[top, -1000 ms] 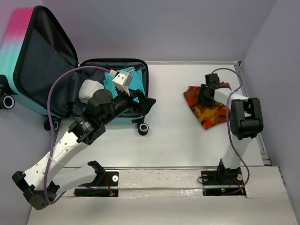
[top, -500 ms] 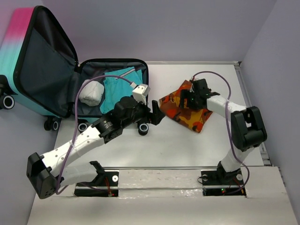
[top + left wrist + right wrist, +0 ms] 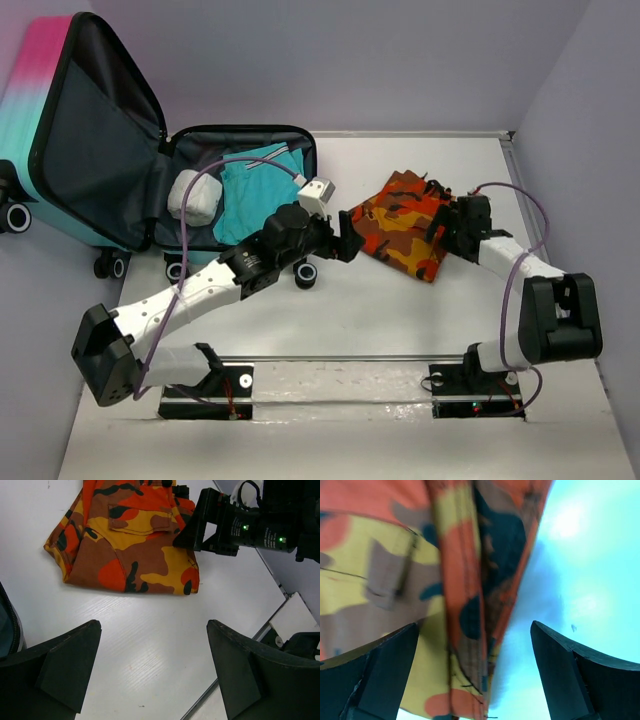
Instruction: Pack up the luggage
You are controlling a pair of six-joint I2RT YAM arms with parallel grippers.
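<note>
Two grippers sit at opposite ends of one camouflage garment [image 3: 400, 225], and you can read both from their own cameras. Your left gripper [image 3: 345, 238] hangs just beside the garment's left edge, its fingers [image 3: 65, 665] spread wide with only bare white table [image 3: 150, 645] between them, so it holds nothing. Your right gripper [image 3: 447, 222] sits at the garment's right edge. In its wrist view the fingers [image 3: 575, 680] are also well apart, and the orange, yellow and brown cloth fills the left and middle of the gap without being pinched. Whether either pad of the right gripper touches the fabric you cannot tell from these views. The garment lies flat on the table in a loose fold, with a pocket flap showing on its upper face, and it is well apart from the luggage [image 3: 95, 140]. The luggage lies open at the far left of the table: its pink-to-teal lid stands tilted up at the back left, showing dark lining, and its lower half rests flat on the table with the black zipper trim running round the rim. Inside that lower half you have a teal cloth [image 3: 245, 185] and, touching it on the left, a pale rolled bundle [image 3: 195, 195]. One black wheel [image 3: 306, 274] sticks out at the near corner, just below your left arm's wrist.
</note>
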